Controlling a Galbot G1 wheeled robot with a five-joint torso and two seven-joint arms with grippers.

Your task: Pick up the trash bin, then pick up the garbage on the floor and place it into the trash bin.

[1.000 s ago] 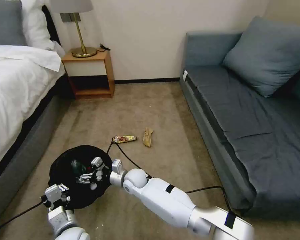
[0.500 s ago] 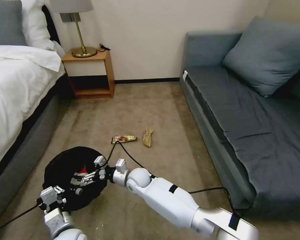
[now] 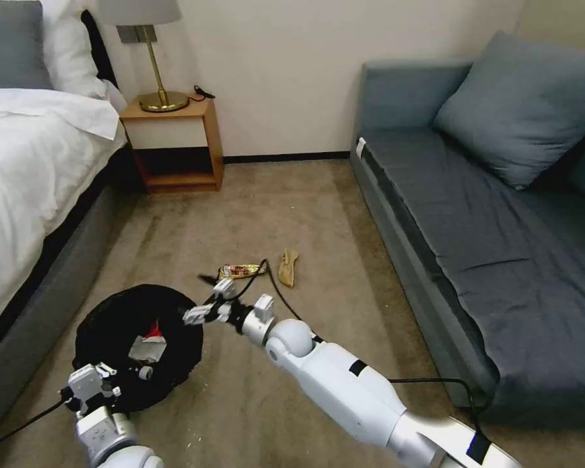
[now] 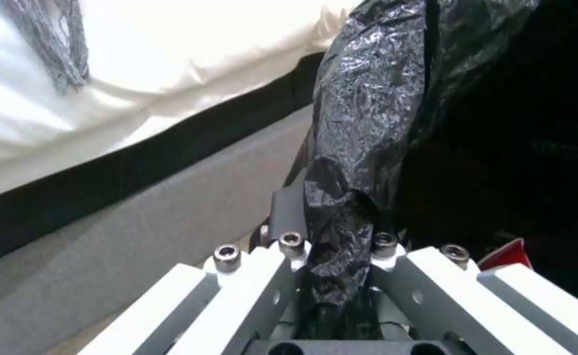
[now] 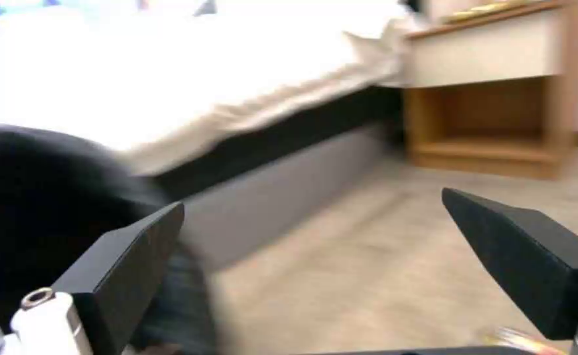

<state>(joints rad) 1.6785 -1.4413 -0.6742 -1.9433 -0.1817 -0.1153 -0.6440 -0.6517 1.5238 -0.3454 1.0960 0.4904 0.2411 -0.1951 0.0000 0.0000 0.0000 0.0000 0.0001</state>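
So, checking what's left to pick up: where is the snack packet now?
In the head view the snack packet lies on the carpet mid-floor, just beyond the open right gripper, with the tan peel to its right.

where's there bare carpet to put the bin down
Carpet is free between the sofa and the tan peel strip, and toward the nightstand. It is crowded around the trash bin, right gripper, snack packet and cable.
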